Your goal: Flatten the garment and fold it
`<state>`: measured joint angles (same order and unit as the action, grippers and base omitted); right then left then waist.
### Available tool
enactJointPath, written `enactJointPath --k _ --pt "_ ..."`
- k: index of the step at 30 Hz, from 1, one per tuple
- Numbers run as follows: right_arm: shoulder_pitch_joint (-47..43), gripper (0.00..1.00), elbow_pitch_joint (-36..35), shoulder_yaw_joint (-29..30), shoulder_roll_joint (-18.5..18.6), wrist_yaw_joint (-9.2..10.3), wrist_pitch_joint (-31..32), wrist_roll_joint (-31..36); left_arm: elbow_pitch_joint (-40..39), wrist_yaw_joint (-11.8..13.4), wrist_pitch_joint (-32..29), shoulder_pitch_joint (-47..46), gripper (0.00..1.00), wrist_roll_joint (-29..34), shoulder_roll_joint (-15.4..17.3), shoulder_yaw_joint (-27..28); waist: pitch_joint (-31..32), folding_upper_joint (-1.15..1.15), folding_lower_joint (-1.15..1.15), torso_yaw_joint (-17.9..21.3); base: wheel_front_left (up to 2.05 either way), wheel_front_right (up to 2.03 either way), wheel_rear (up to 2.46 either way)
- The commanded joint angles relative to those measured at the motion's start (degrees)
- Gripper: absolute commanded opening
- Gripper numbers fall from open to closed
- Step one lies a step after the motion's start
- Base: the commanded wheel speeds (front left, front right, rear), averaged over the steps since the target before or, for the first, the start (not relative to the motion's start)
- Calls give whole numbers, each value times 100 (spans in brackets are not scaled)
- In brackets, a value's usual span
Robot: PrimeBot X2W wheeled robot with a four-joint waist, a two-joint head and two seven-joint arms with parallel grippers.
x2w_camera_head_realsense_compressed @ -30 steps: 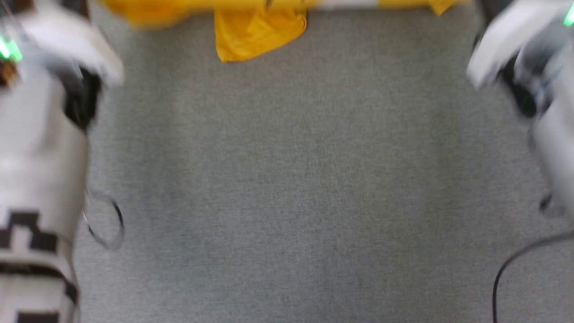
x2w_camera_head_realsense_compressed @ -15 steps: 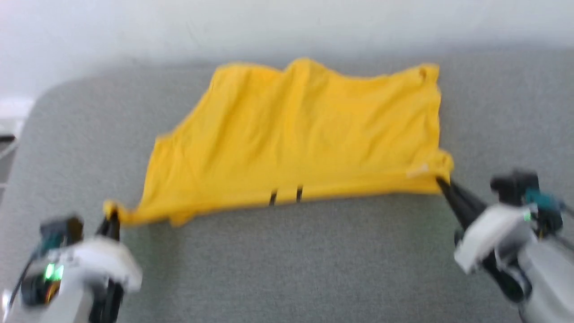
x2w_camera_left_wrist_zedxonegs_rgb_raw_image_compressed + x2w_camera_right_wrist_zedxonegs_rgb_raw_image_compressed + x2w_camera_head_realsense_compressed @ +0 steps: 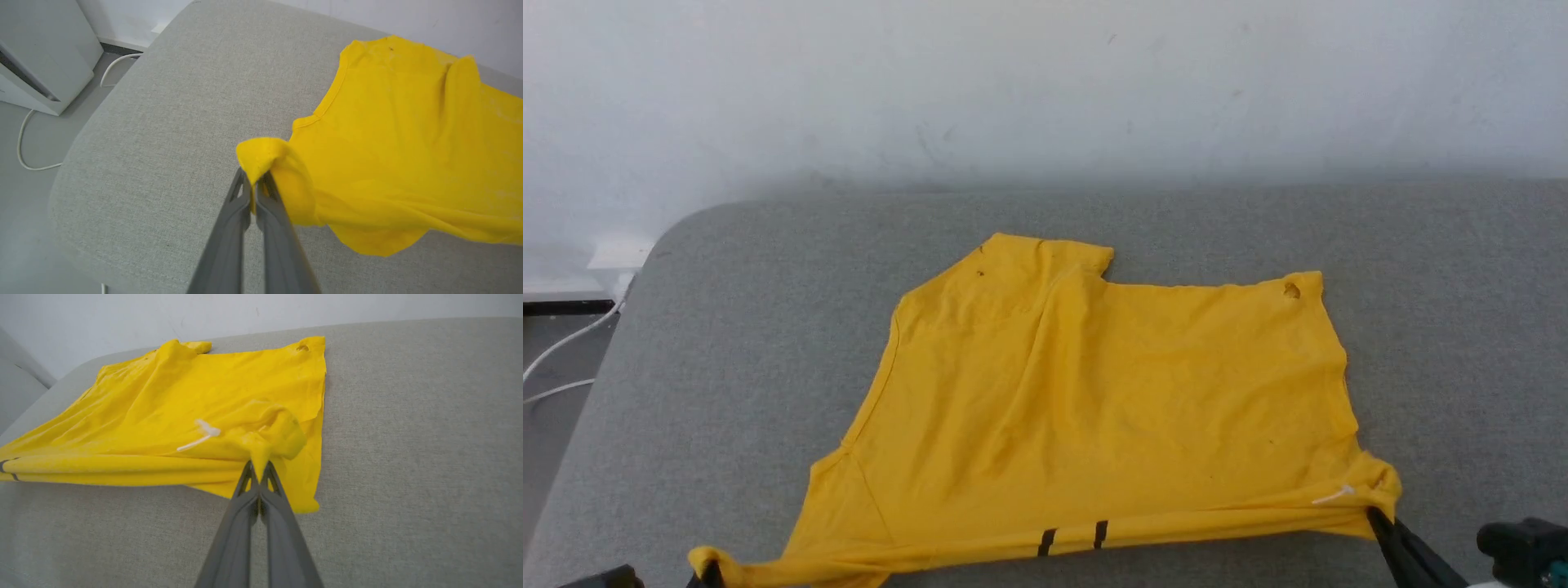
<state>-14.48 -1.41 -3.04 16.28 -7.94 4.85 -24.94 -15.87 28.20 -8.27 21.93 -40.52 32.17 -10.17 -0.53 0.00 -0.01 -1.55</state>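
Garment: yellow, lying wrinkled on grey padded surface, near edge pulled taut. Left gripper, right gripper: each clamped on a near corner. White cable on floor, left. Left wrist view adds pale cabinet; right wrist view, white tag

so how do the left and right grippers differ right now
The left gripper pinches the near-left corner of the garment, close to the rounded end of the grey surface; the right gripper pinches its near-right corner, beside a white tag. Both are shut on cloth, with the near edge stretched between them.
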Motion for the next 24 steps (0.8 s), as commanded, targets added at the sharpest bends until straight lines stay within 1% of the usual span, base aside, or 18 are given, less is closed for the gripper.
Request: enactJointPath --k 1,4,7,9,12,18,21,24 --pt "-265 0 -360 310 -240 45 207 139 -222 200 -59 155 0 -34 128 154 -51 0 1 0 0 0 0" --pt "-485 0 -719 515 -511 45 534 368 -465 285 -96 184 0 -17 191 235 -113 0 1 21 0 0 0" --pt "-410 0 -782 589 -624 45 765 506 -476 163 -107 -125 0 -6 227 184 -206 0 1 19 0 0 0" --pt "-242 0 -680 602 -645 45 888 580 -342 -3 -113 -508 0 22 244 77 -296 0 1 20 0 0 0" --pt "166 0 -426 487 -591 45 996 669 32 -299 -115 -1213 0 37 164 -146 -454 0 1 54 0 0 0" --pt "1163 0 229 76 -352 45 1049 706 1105 -849 -38 -2508 0 59 -134 -534 -834 0 1 198 0 0 0" --pt "1565 0 584 -135 -253 45 1016 677 1699 -1106 -15 -2984 0 70 -272 -714 -991 0 1 230 0 0 0" --pt "1859 0 971 -327 -149 45 927 679 2287 -1310 46 -3340 0 67 -433 -850 -1100 0 1 253 0 0 0"
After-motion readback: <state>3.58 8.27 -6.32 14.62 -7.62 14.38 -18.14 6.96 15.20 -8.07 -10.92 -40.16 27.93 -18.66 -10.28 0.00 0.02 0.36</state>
